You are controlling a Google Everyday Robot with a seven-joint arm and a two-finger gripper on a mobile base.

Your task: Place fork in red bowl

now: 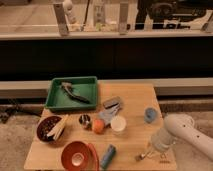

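Observation:
The fork (141, 156) shows as a small silvery glint on the wooden table (135, 97) near the front right edge. My gripper (148, 151) hangs from the white arm (182, 131) and is down at the table right over the fork. It holds the fork. The red bowl (77, 156) sits at the front left of the table, glossy orange-red with a paler inside, well to the left of the gripper.
A blue-grey object (107, 156) lies just right of the red bowl. A white cup (118, 124), an orange ball (98, 126), a small metal cup (85, 120), a blue cup (150, 115), a dark bowl with pale sticks (50, 128) and a green tray (72, 102) stand behind.

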